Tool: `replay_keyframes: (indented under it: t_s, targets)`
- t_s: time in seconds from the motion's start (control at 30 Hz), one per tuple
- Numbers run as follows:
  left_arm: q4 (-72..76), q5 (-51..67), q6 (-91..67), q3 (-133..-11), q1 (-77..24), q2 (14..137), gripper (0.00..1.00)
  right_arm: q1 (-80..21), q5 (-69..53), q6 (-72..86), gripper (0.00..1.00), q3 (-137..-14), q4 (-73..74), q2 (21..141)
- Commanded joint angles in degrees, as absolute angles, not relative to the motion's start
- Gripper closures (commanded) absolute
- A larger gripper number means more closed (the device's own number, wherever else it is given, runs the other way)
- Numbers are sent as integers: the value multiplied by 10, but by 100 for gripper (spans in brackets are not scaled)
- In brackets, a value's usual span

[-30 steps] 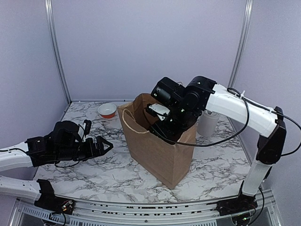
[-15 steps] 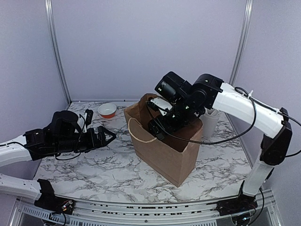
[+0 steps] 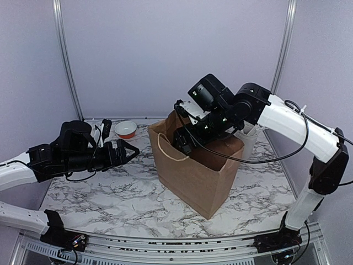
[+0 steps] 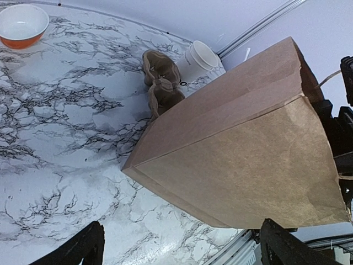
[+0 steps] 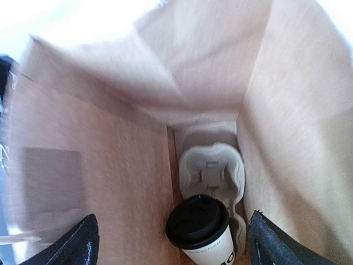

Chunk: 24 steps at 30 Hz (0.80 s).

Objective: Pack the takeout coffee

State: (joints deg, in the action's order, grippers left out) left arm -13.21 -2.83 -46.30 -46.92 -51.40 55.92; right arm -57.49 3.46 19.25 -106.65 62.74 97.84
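"Looking for the coffee cup (image 5: 198, 229)?"
"It stands inside the paper bag (image 5: 83, 165), at the bottom, in a grey tray (image 5: 212, 168)."
"And the right gripper (image 5: 174, 243)?"
"Wide open above it, holding nothing. The left gripper (image 3: 130, 152) is wide open too, empty, beside the bag."

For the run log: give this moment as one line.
takeout coffee: upright in carrier inside paper bag | right tool: open, at bag mouth | left tool: open, empty, beside bag
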Motion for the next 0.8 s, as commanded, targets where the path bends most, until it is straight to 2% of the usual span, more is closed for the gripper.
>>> replay_keyframes:
  t_s: [0.0, 0.33, 0.77]
  targets:
    - [-125, -25, -449, -507, -512, 581, 1, -561, 43, 186, 9, -1070, 571, 930]
    - [-115, -33, -449, -558, -512, 632, 1, -552, 20, 165, 9, -1065, 516, 896]
    - [-109, -76, -459, -564, -512, 613, 1, -550, -36, 125, 11, -1094, 436, 859]
